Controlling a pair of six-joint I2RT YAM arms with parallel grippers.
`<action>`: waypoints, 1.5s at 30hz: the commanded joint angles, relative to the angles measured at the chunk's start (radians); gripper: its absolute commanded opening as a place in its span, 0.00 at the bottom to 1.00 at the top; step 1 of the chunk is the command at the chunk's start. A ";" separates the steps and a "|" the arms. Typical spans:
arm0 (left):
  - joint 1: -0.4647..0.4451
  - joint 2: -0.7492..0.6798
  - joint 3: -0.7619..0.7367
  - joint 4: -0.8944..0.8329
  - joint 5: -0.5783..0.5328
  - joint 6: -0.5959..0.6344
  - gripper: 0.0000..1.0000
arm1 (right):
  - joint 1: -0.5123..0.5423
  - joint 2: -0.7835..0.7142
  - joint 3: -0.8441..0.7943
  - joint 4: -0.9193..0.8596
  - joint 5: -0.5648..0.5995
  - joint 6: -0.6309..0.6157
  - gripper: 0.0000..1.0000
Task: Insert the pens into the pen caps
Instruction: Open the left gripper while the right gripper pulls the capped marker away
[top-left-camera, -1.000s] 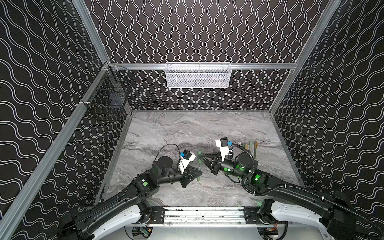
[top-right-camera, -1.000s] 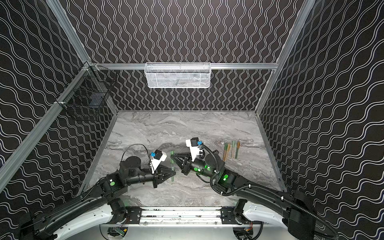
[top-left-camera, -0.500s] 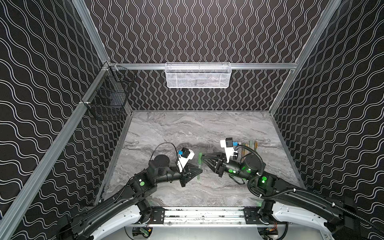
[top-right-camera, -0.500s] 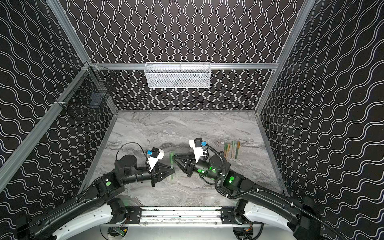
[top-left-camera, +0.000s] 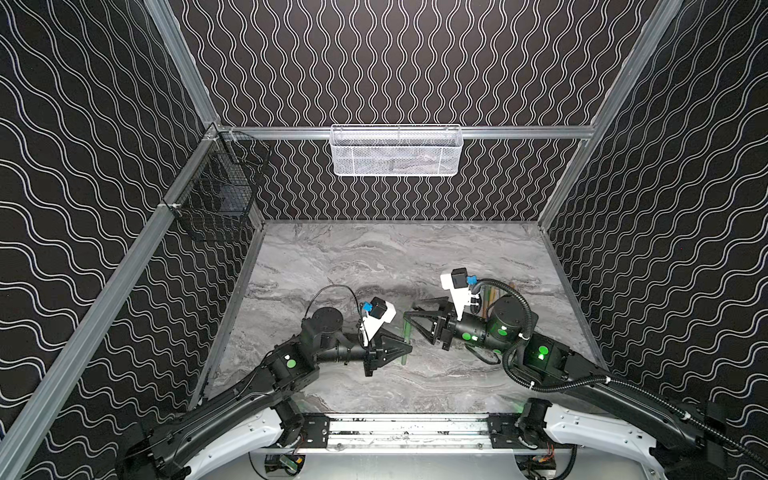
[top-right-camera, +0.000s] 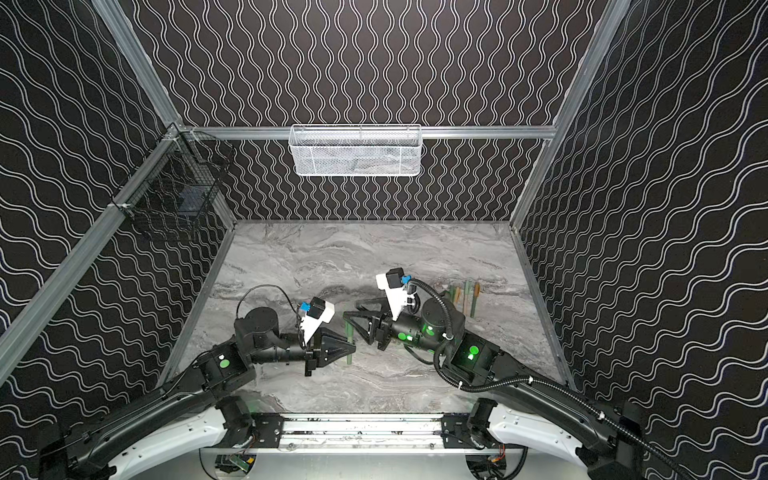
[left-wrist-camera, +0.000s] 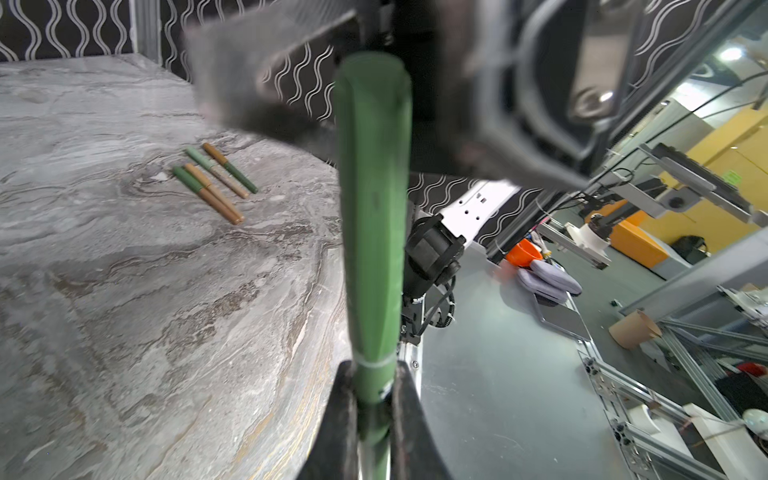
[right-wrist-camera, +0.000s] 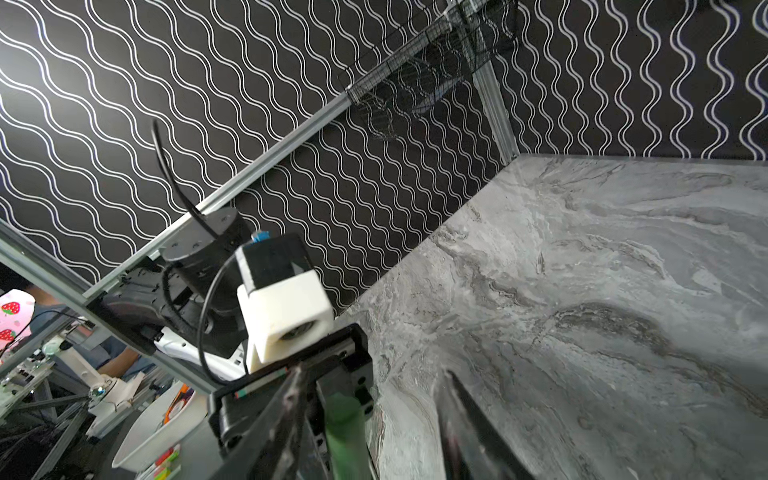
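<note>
A green pen (left-wrist-camera: 372, 386) stands upright above the table with my left gripper (left-wrist-camera: 373, 370) shut on its barrel. A green pen cap (left-wrist-camera: 372, 166) sits over its upper end. In both top views the green pen (top-left-camera: 406, 337) (top-right-camera: 350, 341) hangs between the two arms near the middle. My right gripper (top-left-camera: 409, 311) (right-wrist-camera: 374, 424) is open, with its fingers on either side of the cap's (right-wrist-camera: 345, 432) top and a clear gap on one side. Several more pens (left-wrist-camera: 212, 183) (top-right-camera: 465, 299) lie side by side at the back right, each part green and part orange.
A white mesh basket (top-left-camera: 397, 151) hangs on the back wall and a black wire basket (top-left-camera: 220, 199) on the left wall. Patterned walls close in the grey marble table (top-left-camera: 374, 257). The right arm partly hides the lying pens (top-left-camera: 490, 296).
My right gripper has opened and let go of the green cap. The right arm has drawn back a little to the right. My left gripper stays shut on the pen.
</note>
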 joint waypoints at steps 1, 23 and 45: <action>0.003 0.008 -0.004 0.058 0.033 0.003 0.00 | -0.001 0.015 0.022 -0.033 -0.044 -0.019 0.44; 0.002 -0.051 0.018 0.166 -0.153 0.073 0.00 | 0.065 0.074 -0.100 0.023 0.010 0.190 0.00; 0.003 0.006 0.111 0.227 -0.128 0.140 0.00 | 0.220 0.064 -0.129 -0.031 0.190 0.250 0.00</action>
